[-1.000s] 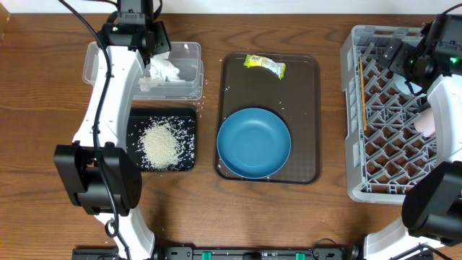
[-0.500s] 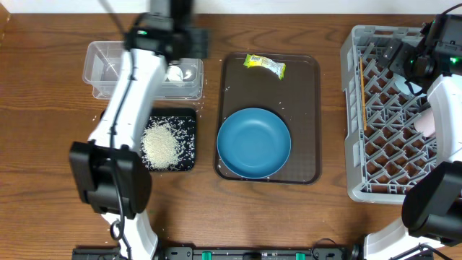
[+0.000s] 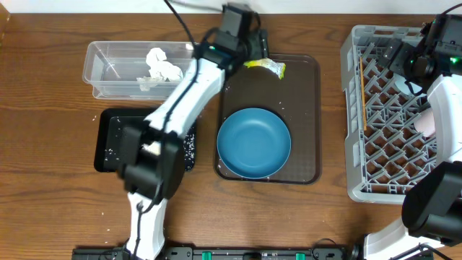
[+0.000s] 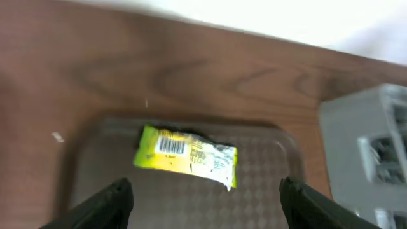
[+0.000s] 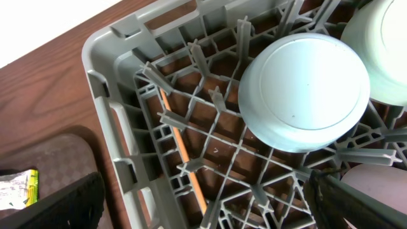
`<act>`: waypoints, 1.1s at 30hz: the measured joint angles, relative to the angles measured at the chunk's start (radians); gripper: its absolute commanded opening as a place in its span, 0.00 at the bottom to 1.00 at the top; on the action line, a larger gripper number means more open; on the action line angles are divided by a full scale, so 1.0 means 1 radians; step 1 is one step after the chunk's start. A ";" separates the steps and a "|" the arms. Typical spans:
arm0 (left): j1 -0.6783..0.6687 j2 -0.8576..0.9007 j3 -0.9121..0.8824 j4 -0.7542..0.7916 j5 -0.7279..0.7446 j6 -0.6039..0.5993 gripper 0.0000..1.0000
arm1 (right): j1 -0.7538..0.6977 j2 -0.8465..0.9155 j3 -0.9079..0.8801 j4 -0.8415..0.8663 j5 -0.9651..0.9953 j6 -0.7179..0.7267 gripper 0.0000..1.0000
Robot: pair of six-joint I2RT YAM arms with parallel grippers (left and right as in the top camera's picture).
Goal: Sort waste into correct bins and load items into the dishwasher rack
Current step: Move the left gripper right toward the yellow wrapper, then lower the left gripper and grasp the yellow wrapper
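Done: crumpled tissue (image 3: 162, 66) in clear tub (image 3: 108, 81). Rice sits in black tray (image 3: 107, 148), heap mostly hidden under the arm. Chopstick (image 3: 362, 94), light-blue bowl (image 5: 305, 89), second pale bowl (image 5: 389, 57) and pink cup (image 3: 427, 121) are in dishwasher rack (image 3: 353, 108).

Left: yellow-green wrapper (image 4: 186, 156) at far edge of brown serving tray (image 3: 307, 155), deep-blue dish (image 3: 254, 143) on same tray.

Left tool (image 4: 206, 203) spread wide, empty, above wrapper. Right tool (image 5: 203, 207) wide apart, empty, over rack.

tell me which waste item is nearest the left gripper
The yellow-green wrapper, just ahead of the left gripper; the tissue lies away in the clear tub.
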 measured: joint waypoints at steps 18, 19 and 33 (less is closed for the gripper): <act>-0.068 0.185 -0.003 0.121 -0.006 -0.416 0.77 | 0.000 0.000 0.000 0.000 0.000 0.000 0.99; -0.068 0.194 -0.003 0.126 -0.006 -0.433 0.77 | 0.000 0.000 0.000 0.000 0.000 0.000 0.99; -0.067 0.225 -0.003 0.235 -0.057 -0.516 0.76 | 0.000 0.000 0.000 0.000 0.000 0.000 0.99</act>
